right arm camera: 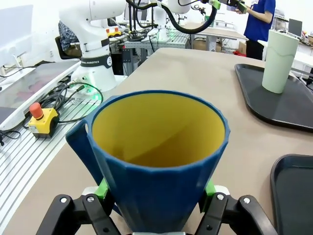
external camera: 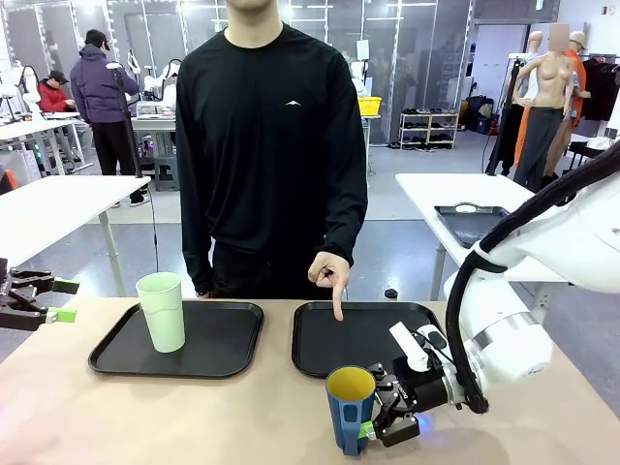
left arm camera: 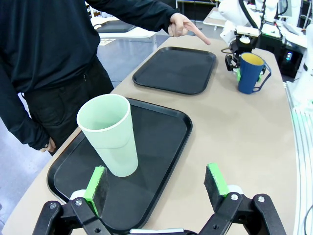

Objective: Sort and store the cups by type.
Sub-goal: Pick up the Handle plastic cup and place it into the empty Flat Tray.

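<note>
- Front view: right gripper, bottom centre, clamped on the blue mug; the mint tumbler stands upright on the left tray. A person's hand points down at the right tray.
- Left wrist view: left gripper gapes apart, holding nothing, with the tumbler just beyond one pad.
- Right wrist view: yellow mug interior and its handle at left.

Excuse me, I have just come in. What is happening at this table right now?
The right gripper is shut on the blue mug, which stands on the table in front of the right tray. The person's hand points a finger down at that tray. The mint-green tumbler stands upright on the left tray. The left gripper is open, holding nothing.
</note>
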Robot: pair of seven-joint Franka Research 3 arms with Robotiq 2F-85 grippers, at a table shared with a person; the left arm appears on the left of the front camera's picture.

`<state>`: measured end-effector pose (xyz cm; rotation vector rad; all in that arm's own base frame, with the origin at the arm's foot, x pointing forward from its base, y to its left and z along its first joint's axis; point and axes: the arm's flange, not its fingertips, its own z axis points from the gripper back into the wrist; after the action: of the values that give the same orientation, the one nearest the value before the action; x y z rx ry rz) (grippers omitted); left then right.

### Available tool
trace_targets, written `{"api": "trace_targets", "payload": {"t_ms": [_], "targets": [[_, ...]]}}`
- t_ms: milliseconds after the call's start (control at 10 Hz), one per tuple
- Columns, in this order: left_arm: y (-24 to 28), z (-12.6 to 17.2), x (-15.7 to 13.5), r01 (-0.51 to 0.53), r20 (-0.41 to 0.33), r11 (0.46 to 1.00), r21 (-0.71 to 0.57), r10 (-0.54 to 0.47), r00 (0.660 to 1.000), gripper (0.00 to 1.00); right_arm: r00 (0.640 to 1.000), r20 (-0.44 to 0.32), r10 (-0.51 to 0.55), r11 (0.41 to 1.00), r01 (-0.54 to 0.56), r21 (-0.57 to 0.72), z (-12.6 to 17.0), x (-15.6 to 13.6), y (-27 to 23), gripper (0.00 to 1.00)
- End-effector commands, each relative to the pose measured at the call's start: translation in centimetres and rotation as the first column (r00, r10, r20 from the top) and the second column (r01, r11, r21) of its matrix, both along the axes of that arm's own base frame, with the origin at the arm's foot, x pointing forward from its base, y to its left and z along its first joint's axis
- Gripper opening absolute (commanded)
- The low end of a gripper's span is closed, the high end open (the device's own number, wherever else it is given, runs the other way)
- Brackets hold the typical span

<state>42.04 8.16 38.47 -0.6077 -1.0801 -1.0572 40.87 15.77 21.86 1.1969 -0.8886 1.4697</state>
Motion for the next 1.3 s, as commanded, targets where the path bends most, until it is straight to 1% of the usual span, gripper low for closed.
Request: {"api": "trace_targets", "payload": {"t_ms": [0, 100, 200, 300, 400, 600, 800, 1100, 1200], "targets": [[-0.1, 0.1, 0.1, -0.002, 0.015, 1.000, -0.002, 0.002, 1.000, 1.00, 0.999, 0.035, -0.015, 0.998, 0.017, -0.056, 3.5, -0.9, -0.2, 0.49], [-0.1, 0.1, 0.1, -0.002, 0.015, 1.000, -0.002, 0.002, 1.000, 1.00, 0.999, 0.050, -0.017, 0.998, 0.020, -0.054, 5.0, -1.2, -0.2, 0.49], [-0.1, 0.1, 0.1, -0.002, 0.015, 1.000, -0.002, 0.002, 1.000, 1.00, 0.996, 0.082, -0.017, 0.998, 0.022, -0.063, 6.4, -1.3, -0.1, 0.49], [-0.1, 0.1, 0.1, -0.002, 0.015, 1.000, -0.002, 0.002, 1.000, 1.00, 0.992, 0.121, -0.037, 0.996, 0.046, -0.075, 7.8, -0.9, -0.3, 0.49], [-0.1, 0.1, 0.1, -0.002, 0.015, 1.000, -0.002, 0.002, 1.000, 1.00, 0.982, 0.179, -0.061, 0.994, 0.077, -0.083, 8.9, 0.2, -1.0, 0.49], [-0.1, 0.1, 0.1, -0.002, 0.015, 1.000, -0.002, 0.002, 1.000, 1.00, 0.969, 0.206, -0.137, 0.984, 0.156, -0.079, 10.2, 2.9, -2.9, 0.49], [-0.1, 0.1, 0.1, -0.002, 0.015, 1.000, -0.002, 0.002, 1.000, 1.00, 0.963, 0.204, -0.176, 0.980, 0.191, -0.056, 10.9, 5.7, -4.3, 0.49], [-0.1, 0.1, 0.1, -0.002, 0.015, 1.000, -0.002, 0.002, 1.000, 1.00, 0.949, 0.176, -0.263, 0.964, 0.264, 0.017, 10.7, 9.8, -5.9, 0.49], [-0.1, 0.1, 0.1, -0.002, 0.015, 1.000, -0.002, 0.002, 1.000, 1.00, 0.944, 0.141, -0.299, 0.953, 0.302, 0.001, 10.5, 10.3, -6.0, 0.49]]}}
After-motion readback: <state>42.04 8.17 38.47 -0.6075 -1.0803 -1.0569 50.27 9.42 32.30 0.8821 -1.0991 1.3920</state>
